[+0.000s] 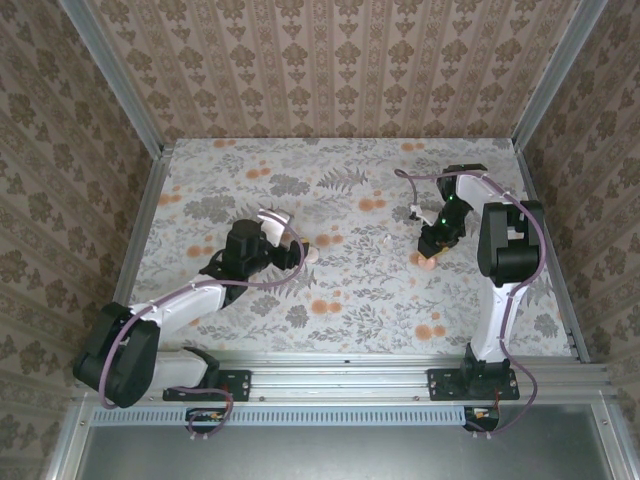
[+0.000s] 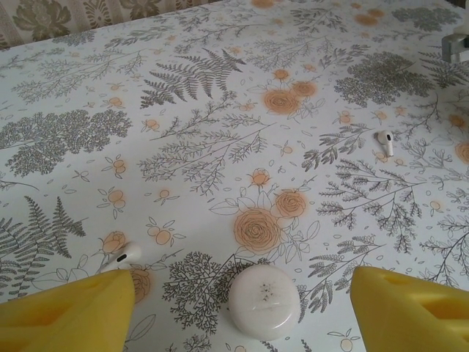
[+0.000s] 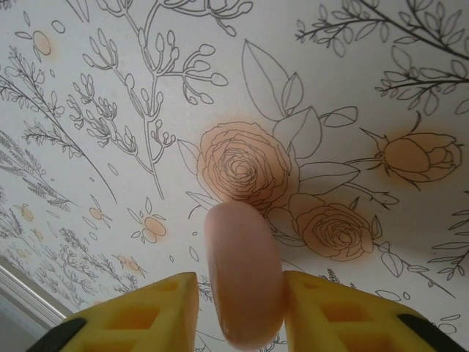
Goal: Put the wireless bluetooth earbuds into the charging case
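right gripper [image 3: 240, 281] close around upright pink disc [image 3: 244, 249], grip unclear, left gripper [image 2: 242, 279] wide open, empty

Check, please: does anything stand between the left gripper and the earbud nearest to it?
Nothing visible does. The earbud lies on the table, well below the fingers of the open left gripper. A white disc lies on the table too, to the side of that earbud, not in front of it.
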Tool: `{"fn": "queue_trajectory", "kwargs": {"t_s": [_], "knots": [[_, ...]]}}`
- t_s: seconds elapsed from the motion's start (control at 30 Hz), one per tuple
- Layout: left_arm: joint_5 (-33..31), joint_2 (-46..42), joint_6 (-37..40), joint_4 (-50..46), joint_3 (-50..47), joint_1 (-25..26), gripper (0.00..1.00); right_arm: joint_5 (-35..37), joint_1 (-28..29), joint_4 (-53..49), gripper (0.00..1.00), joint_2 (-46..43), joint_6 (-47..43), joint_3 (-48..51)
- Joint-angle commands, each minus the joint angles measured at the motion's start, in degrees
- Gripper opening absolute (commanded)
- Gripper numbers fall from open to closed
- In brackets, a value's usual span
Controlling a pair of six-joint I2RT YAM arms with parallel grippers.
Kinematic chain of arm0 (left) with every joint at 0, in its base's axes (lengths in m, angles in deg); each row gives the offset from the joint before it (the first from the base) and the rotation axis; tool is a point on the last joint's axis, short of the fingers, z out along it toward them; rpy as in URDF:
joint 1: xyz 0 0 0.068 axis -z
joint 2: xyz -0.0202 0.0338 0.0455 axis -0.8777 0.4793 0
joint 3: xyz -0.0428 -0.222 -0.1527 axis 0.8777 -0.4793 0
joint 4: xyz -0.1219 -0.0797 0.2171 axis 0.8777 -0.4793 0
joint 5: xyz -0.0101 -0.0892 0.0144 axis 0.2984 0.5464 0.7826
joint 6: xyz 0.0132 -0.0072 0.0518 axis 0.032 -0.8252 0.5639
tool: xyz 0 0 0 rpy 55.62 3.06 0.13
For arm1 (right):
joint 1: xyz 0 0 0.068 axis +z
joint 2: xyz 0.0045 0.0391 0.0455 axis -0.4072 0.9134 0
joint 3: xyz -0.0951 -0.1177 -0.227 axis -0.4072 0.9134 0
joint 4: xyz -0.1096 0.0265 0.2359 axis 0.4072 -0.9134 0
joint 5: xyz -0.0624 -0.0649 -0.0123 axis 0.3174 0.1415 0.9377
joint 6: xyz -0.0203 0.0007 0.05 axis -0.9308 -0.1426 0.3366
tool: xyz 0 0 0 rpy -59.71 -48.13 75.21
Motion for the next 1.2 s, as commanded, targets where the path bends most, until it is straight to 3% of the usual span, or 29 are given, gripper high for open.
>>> {"fn": "queue_trajectory", "kwargs": {"t_s": [0.0, 0.3, 0.5, 0.67, 0.77, 0.93, 1.17], "knots": [[-0.59, -1.22, -1.51, 1.24, -0.48, -0.41, 0.78, 0.47, -0.64, 0.79, 0.40, 0.79, -0.06, 0.35], [-2.93, -5.04, -2.53, -2.51, -0.05, -0.41, 0.78, 0.88, -1.70, 3.23, 0.46, -1.68, 0.67, 0.82], [-5.14, -8.32, -4.79, -16.89, 5.76, -0.61, 0.79, -0.07, -1.45, 8.12, 0.49, -7.47, 4.61, 2.01], [-5.66, -9.53, -10.40, -29.65, 10.81, -2.13, 0.80, 2.18, 0.62, 14.85, 0.54, -14.30, 14.28, 4.03], [-4.31, -9.89, -14.70, -37.50, 14.75, -3.10, 0.79, 8.10, 3.67, 16.78, 0.58, -16.79, 22.08, 3.12], [-3.26, -8.74, -23.87, -49.44, 20.08, -5.27, 0.78, 11.03, 12.58, 17.28, 0.61, -19.56, 30.19, 2.14], [3.01, -5.81, -30.88, -59.39, 22.71, -15.90, 0.73, 17.21, 26.04, 15.23, 0.62, -19.00, 50.39, -2.77]]}}
